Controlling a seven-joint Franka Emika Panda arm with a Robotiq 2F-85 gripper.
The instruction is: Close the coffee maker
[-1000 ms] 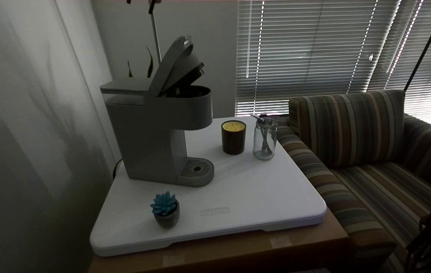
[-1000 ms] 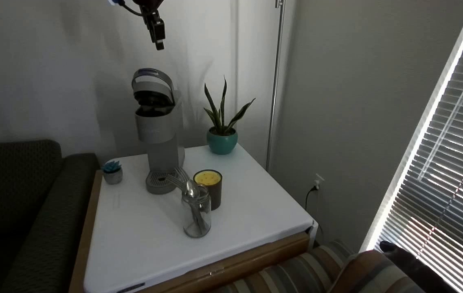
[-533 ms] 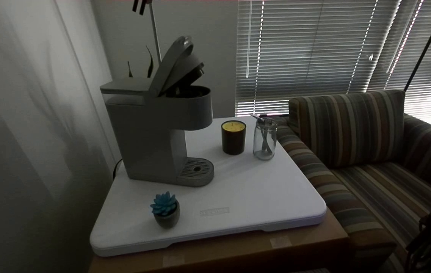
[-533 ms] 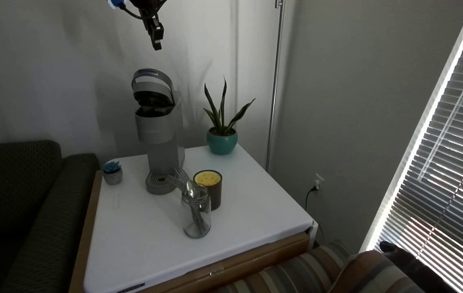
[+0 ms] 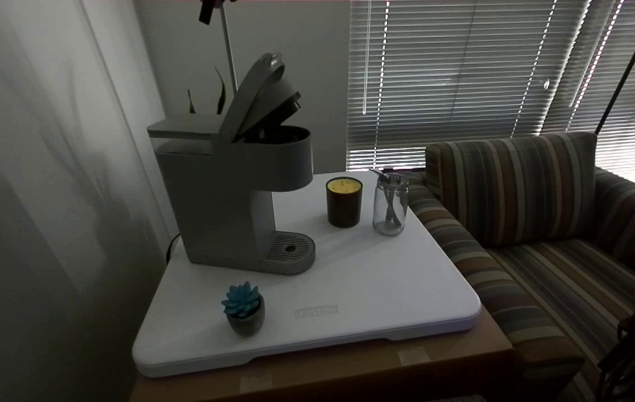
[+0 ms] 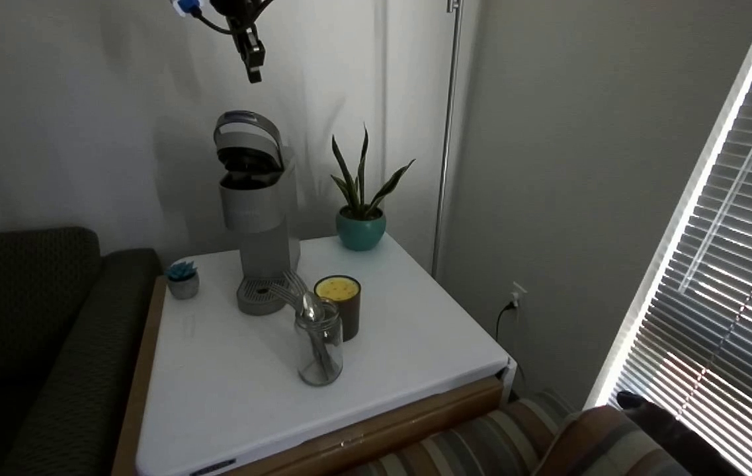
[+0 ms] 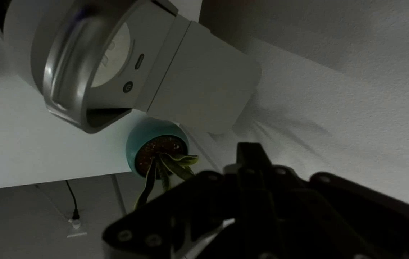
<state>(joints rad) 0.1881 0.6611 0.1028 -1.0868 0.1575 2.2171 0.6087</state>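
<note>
The grey coffee maker (image 5: 216,195) stands upright on a white table (image 5: 384,290). Its hinged lid (image 5: 250,97) is tilted up, open over the brew head. In an exterior view the coffee maker (image 6: 263,254) has its lid raised with the handle loop at the top. In the wrist view the coffee maker (image 7: 204,79) is seen from above, its lid handle (image 7: 78,72) at upper left. My gripper (image 7: 251,153) is shut and empty, its fingers together. The gripper (image 6: 254,74) hangs in the air above the lid, apart from it; its fingertips (image 5: 206,14) show at an exterior view's top edge.
A snake plant in a teal pot (image 6: 360,231) stands beside the coffee maker. A dark candle jar (image 5: 344,206), a glass jar with cutlery (image 5: 390,206) and a small blue succulent (image 5: 243,310) are on the table. A wall (image 7: 351,108) is behind the machine.
The fingers, apart one second ago, have come together. The gripper has shifted slightly, a little down in an exterior view. The coffee maker and its lid have not moved.
</note>
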